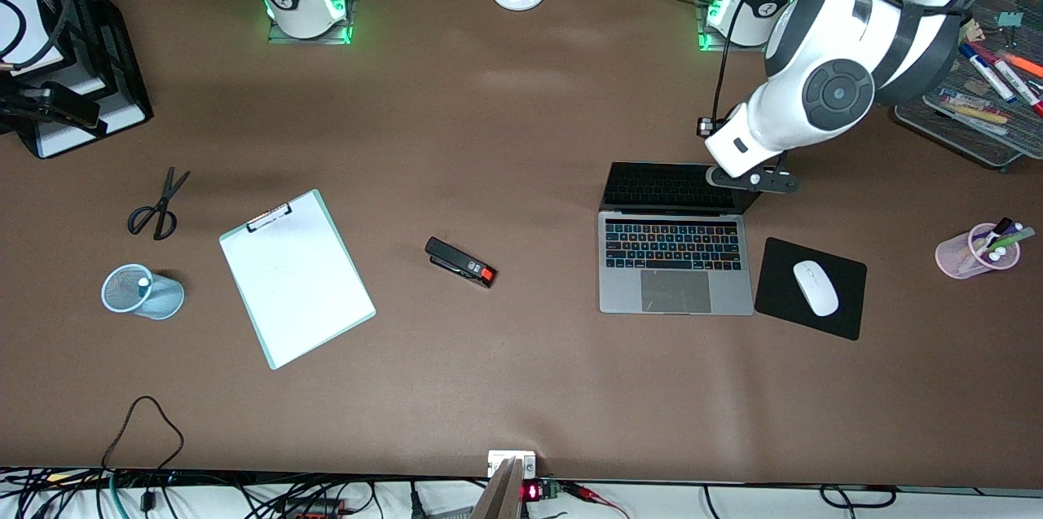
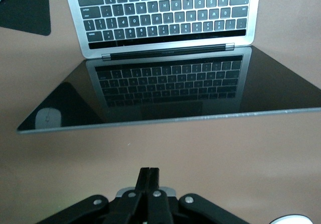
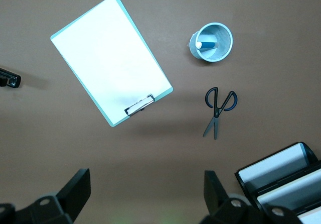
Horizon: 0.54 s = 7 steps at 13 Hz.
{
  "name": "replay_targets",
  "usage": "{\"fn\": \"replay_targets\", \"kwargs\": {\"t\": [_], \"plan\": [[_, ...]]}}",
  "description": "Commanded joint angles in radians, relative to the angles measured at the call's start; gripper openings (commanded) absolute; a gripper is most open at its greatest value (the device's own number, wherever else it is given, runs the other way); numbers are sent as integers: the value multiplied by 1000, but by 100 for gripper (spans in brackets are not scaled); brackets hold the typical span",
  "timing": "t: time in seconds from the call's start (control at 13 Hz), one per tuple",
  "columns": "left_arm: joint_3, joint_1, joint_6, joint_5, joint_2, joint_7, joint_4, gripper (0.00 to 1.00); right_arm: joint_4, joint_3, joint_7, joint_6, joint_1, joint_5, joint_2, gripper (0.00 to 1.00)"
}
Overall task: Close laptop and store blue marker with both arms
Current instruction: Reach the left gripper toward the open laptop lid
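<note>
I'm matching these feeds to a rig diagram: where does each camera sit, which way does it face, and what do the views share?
Front view: high across the table, facing both arm bases; shows the laptop and the left end effector over its screen edge.
Left wrist view: on the left wrist, looking down at the laptop; its shut left end effector shows.
Right wrist view: on the right wrist, looking down at the clipboard and blue marker in the mesh cup; the open right end effector shows.
Shared: laptop in front and left wrist views; clipboard in front and right wrist views.
</note>
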Motion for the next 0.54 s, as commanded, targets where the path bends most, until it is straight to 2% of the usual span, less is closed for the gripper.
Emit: {"fn": "replay_targets", "kwargs": {"t": [0.0,0.15,0.31,0.46], "plan": [[-5,-2,78,-7,58,-7,-3,1,-10,-3,8,6,2,9,-10,100],[-4,-26,154,-1,68,-8,-34,0,-9,-3,8,5,0,9,-12,100],[-5,-28,173,11,70,-8,-34,0,-9,-3,8,6,2,9,-12,100],[-5,-28,204,88,68,-8,-23,0,-9,-3,10,6,2,10,-10,100]]}}
